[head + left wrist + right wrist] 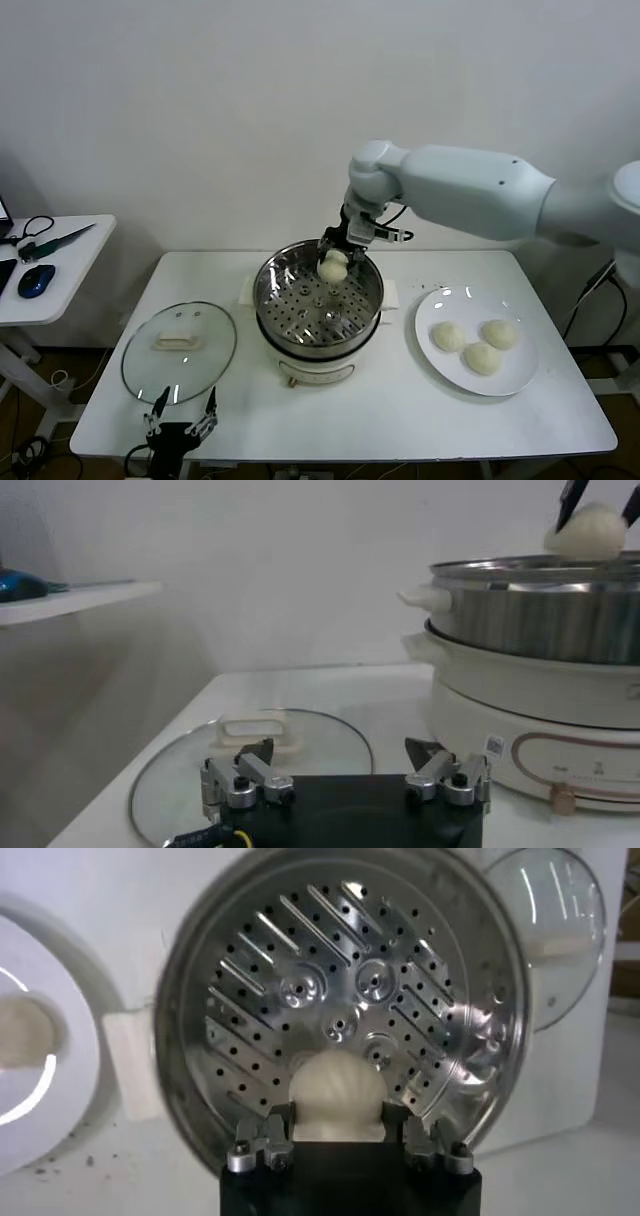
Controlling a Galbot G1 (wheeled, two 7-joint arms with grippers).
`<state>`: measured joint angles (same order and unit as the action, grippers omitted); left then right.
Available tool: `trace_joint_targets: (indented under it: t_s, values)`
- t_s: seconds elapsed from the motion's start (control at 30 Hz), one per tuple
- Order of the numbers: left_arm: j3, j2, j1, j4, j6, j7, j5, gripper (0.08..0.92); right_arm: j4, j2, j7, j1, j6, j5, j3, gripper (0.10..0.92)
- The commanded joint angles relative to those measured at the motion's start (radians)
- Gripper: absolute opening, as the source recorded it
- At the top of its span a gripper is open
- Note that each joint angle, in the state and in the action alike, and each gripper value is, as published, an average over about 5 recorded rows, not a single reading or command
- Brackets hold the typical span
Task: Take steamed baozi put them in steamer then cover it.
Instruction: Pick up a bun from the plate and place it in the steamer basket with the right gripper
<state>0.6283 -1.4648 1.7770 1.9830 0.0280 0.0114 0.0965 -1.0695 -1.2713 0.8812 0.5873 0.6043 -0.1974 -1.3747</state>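
The right gripper [335, 262] is closed on one bun [333, 265] and holds it just above the steamer [318, 300], over the far side of the basket floor. This is the loading step (three buns [481, 346] wait on the plate [520, 382] beside the steamer). Next it should lower and release. The left gripper [181, 413] is wide open near the lid [179, 351].

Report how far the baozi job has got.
Done: nothing is in the steamer yet; its perforated floor is bare. In hand: the right gripper holds one baozi above the basket. Left: three baozi on the plate, then the cover, lying near the open left gripper.
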Motion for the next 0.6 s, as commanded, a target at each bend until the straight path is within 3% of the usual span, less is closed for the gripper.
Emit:
trace_joint_targets:
  t_s: [0.03,0.43,0.6]
  values:
    - [0.003,-0.001,-0.003,-0.008,0.002,0.005,0.001,0.823,0.202,-0.087,-0.079,-0.143,0.079,-0.174,0.083,0.602]
    - [0.003,-0.003,-0.006,-0.007,0.001,0.009,0.001,0.823,0.257,-0.124,-0.083,-0.165,0.077,-0.141,0.095,0.602]
    - [0.001,-0.006,-0.003,-0.004,0.002,0.012,0.000,0.823,0.225,-0.114,-0.087,-0.137,0.067,-0.079,0.077,0.676]
